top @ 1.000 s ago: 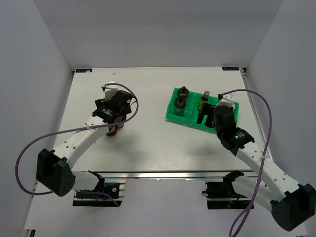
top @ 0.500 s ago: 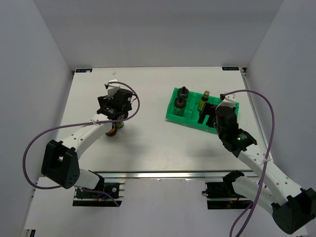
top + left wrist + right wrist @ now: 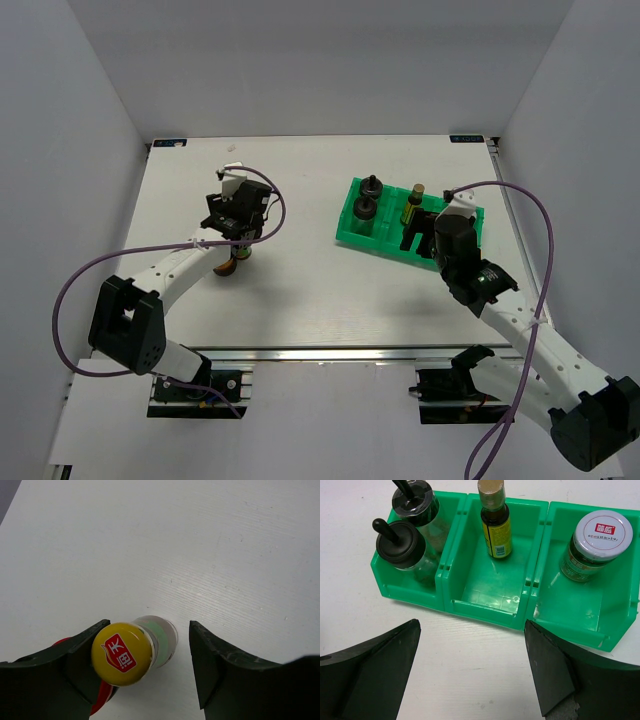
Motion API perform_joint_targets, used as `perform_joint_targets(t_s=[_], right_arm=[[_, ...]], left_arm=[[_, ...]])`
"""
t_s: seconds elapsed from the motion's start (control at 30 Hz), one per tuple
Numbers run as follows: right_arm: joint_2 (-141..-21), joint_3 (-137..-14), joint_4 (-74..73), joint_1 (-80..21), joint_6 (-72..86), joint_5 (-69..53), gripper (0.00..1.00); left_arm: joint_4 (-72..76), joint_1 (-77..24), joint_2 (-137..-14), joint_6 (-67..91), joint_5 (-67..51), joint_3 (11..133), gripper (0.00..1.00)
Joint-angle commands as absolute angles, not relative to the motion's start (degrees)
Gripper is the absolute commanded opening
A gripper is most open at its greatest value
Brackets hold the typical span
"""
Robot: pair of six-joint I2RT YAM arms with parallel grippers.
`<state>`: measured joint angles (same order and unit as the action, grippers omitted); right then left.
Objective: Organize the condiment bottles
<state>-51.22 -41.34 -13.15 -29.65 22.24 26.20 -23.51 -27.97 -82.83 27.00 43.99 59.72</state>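
Smooth, round yellow-capped bottle (image 3: 121, 652) stood upright on the finely ribbed white table (image 3: 225, 555). Left gripper (image 3: 148, 625) pointed forward and slantingly down, jaws half-wide astride it: one finger touched the cap, the other stood apart. Right gripper (image 3: 471, 625) gaped wide before the glossy green plastic three-bay bin (image 3: 490, 612).

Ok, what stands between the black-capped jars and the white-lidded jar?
A gold-capped, yellow-labelled bottle, alone in the middle compartment (right wrist view).

Arms: my left arm (image 3: 165, 272) and right arm (image 3: 530, 335) are white links with black joints.
Bases: black, blocky shoulder blocks (image 3: 125, 325).
Cables: a purple cable (image 3: 60, 305) loops off each arm.
Tools: my left tool (image 3: 150, 647) and right tool (image 3: 470, 630) have dark, wedge-shaped fingers (image 3: 370, 675).
Light: a small green light (image 3: 483, 280) on my right arm.
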Motion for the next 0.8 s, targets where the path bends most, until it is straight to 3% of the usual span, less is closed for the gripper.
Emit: perform_joint_targets(t_s=[0.0,0.43,0.67,0.77], right_arm=[[-51.1,-42.5,-11.8,-29.5,21.9,26.7,0.89],[-50.6,-42.7,-12.0,-29.5,22.3,26.0,0.89],[-50.4,-42.8,-12.1,-29.4,22.7,25.7,0.89],[-50.6,-43.0,-12.1,-29.5,22.7,25.3,0.89]], left_arm=[[-22.8,-27.9,-82.4,26.8,44.7,60.8,0.72],[-19.8,-27.9,-81.3,24.6,43.5,59.0,0.56],[-18.8,-27.9,-79.8,23.4,41.5,58.5,0.41],[-18.7,-27.9,-78.8,23.0,40.3,58.6,0.22]])
